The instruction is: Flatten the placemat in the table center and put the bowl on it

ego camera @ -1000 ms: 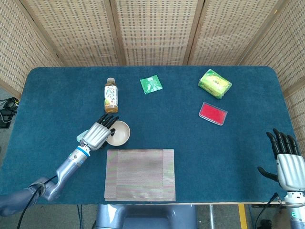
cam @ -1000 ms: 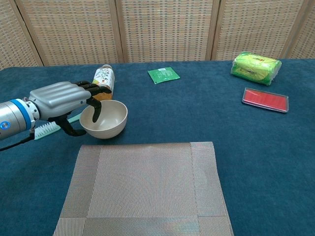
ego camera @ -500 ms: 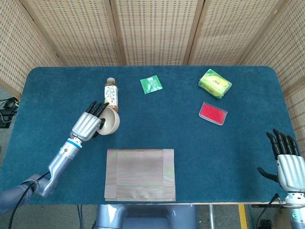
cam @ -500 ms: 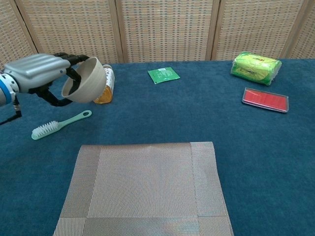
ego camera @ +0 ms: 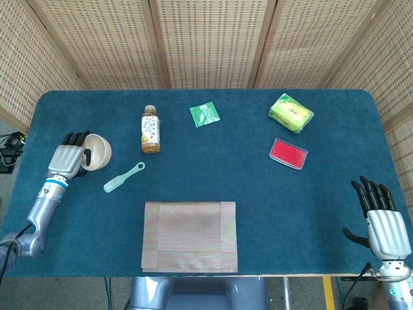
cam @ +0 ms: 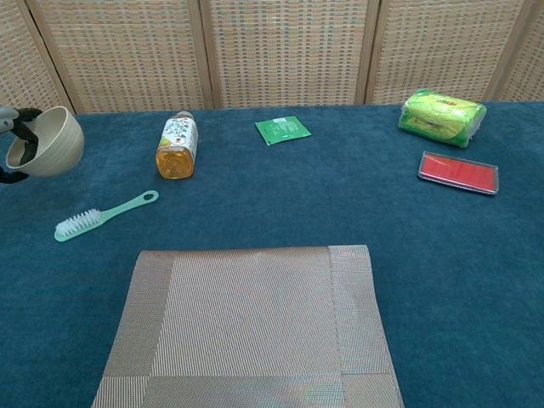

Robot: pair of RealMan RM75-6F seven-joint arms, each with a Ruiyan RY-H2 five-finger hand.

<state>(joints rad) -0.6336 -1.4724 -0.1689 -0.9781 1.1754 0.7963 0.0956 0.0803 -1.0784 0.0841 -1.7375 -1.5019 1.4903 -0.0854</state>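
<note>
The grey-brown placemat [ego camera: 190, 235] [cam: 249, 327] lies flat near the table's front edge, at its middle. My left hand [ego camera: 70, 156] grips the cream bowl [ego camera: 97, 152] [cam: 49, 142] by its rim, lifted and tilted, far out at the table's left side. In the chest view only the fingers [cam: 19, 119] show at the left edge. My right hand [ego camera: 382, 219] hovers at the table's front right corner with fingers spread and nothing in it; the chest view does not show it.
A mint-green brush [ego camera: 123, 177] [cam: 100, 215] lies between the bowl and the mat. A tea bottle [ego camera: 150, 130] [cam: 176, 146] lies behind it. Further back and right are a green sachet [ego camera: 204, 114], a green packet [ego camera: 291, 113] and a red case [ego camera: 288, 153].
My left hand has lifted the bowl off the table beside the mat and carried it far to the left, uncovering the brush. The right hand has shifted slightly.
</note>
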